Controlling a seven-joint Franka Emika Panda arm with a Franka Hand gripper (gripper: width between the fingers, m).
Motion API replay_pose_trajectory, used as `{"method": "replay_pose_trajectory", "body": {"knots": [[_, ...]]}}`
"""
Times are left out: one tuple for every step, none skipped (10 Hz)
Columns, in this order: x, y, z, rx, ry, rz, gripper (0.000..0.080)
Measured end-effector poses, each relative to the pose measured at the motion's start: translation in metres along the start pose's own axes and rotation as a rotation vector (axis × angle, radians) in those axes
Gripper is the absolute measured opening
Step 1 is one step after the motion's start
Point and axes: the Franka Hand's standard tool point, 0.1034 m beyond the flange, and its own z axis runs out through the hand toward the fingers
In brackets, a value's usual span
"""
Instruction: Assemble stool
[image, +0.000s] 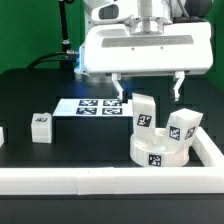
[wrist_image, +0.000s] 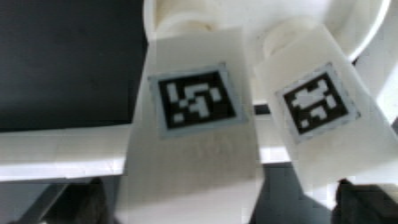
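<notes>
Matte black flat tabletop (image: 40, 90) spreads beneath the gripper (image: 148, 96) and out past it on every side. Thin flat white marker board (image: 92, 104), printed with black-and-white square tags, lies flat on the tabletop. It sits lower than the gripper and toward the exterior view's left of it, one end reaching nearly under it. Long white plastic border bar (image: 90, 181) runs across the front, well below the gripper and nearer the camera. A second bar (image: 213, 150), also white, lies along the exterior view's right, lower than the gripper, and meets the front one at a corner. Thin black cable (image: 62, 30) hangs in the dim background, above the gripper and to the exterior view's left.
</notes>
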Motion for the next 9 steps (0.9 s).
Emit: {"method": "replay_pose_trajectory", "body": {"knots": [[0.003, 0.003, -0.004, 0.002, -0.013, 0.0, 0.0645], [0.009, 0.004, -0.009, 0.009, -0.038, 0.005, 0.0649], [0.02, 0.005, -0.014, 0.016, -0.049, 0.013, 0.0649], [0.019, 0.005, -0.012, 0.013, -0.041, 0.011, 0.0649], [0.018, 0.005, -0.011, 0.013, -0.046, 0.011, 0.0649], [0.018, 0.005, -0.011, 0.013, -0.045, 0.011, 0.0649], [0.015, 0.003, -0.01, 0.021, -0.079, 0.012, 0.0649], [0.016, 0.004, -0.009, 0.018, -0.069, 0.002, 0.0649], [0.012, 0.006, -0.006, 0.015, -0.076, -0.025, 0.0649]]}}
